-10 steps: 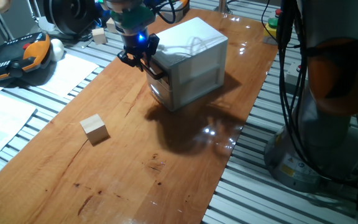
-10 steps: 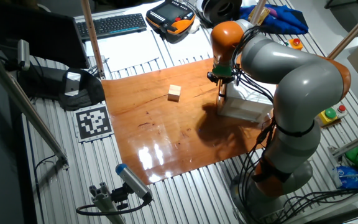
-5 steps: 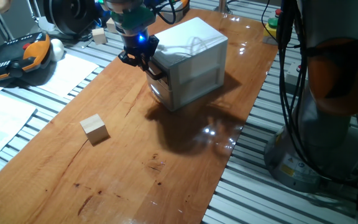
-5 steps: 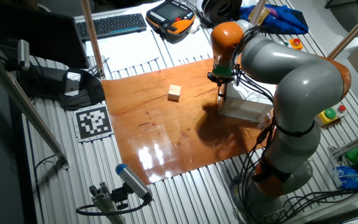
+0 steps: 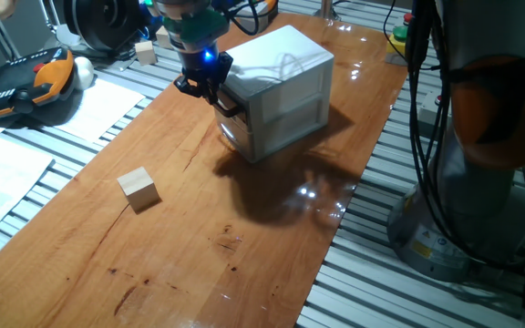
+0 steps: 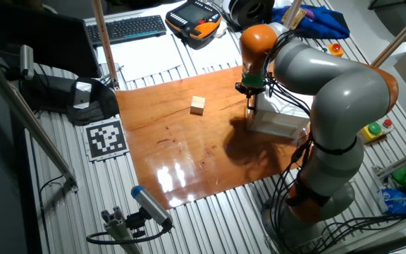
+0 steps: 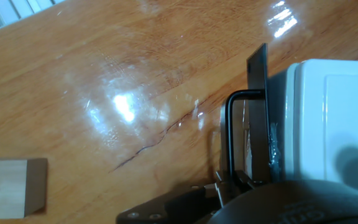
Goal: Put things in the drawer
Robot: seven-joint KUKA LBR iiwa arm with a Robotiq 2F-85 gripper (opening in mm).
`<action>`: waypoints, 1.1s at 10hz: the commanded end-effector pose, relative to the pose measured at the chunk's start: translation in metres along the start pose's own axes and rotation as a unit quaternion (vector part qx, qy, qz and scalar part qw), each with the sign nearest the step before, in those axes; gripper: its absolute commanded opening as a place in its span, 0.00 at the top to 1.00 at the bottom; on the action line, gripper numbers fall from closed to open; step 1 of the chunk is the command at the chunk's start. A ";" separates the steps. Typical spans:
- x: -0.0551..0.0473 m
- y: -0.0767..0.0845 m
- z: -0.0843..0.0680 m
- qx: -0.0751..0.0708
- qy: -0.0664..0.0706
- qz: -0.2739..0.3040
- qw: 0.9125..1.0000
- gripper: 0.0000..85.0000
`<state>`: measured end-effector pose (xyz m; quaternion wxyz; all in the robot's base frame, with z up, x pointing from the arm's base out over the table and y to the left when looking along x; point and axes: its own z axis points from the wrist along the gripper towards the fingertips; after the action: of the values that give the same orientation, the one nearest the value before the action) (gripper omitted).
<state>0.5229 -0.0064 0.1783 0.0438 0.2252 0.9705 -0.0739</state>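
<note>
The small pale wooden cube (image 5: 139,189) lies on the wooden tabletop, well to the front left of the cabinet; it also shows in the other fixed view (image 6: 198,105) and at the hand view's lower left (image 7: 5,186). The white cabinet (image 5: 285,77) stands at the back. My gripper (image 5: 210,89) is at the black bar handle (image 5: 229,103) of its upper drawer. In the hand view one dark finger (image 7: 258,93) shows on the handle's outer side, away from the drawer front. The gripper is shut on the handle. The drawer looks closed.
A black and orange teach pendant (image 5: 21,82), papers (image 5: 98,105) and another wooden cube (image 5: 145,52) lie off the board's left edge. A keyboard (image 6: 125,28) and a printed marker (image 6: 106,137) lie beyond it. The arm's base (image 5: 481,182) stands to the right.
</note>
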 end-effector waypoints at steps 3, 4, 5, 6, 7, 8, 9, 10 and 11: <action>0.000 0.000 -0.003 -0.003 -0.002 0.005 1.000 1.00; 0.001 0.001 -0.005 -0.003 -0.001 0.003 1.000 1.00; 0.002 0.002 -0.006 -0.003 0.000 0.005 1.000 1.00; 0.002 0.003 -0.006 -0.001 -0.001 0.007 1.000 1.00; 0.003 0.005 -0.005 0.000 -0.004 0.008 1.000 1.00; 0.004 0.008 -0.004 0.000 -0.006 0.013 1.000 1.00; 0.005 0.010 -0.003 0.001 -0.006 0.013 1.000 1.00; 0.005 0.011 -0.003 0.000 -0.006 0.015 1.000 1.00; 0.005 0.012 -0.003 0.001 -0.007 0.016 1.000 1.00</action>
<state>0.5237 0.0070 0.1791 0.0518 0.2405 0.9664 -0.0750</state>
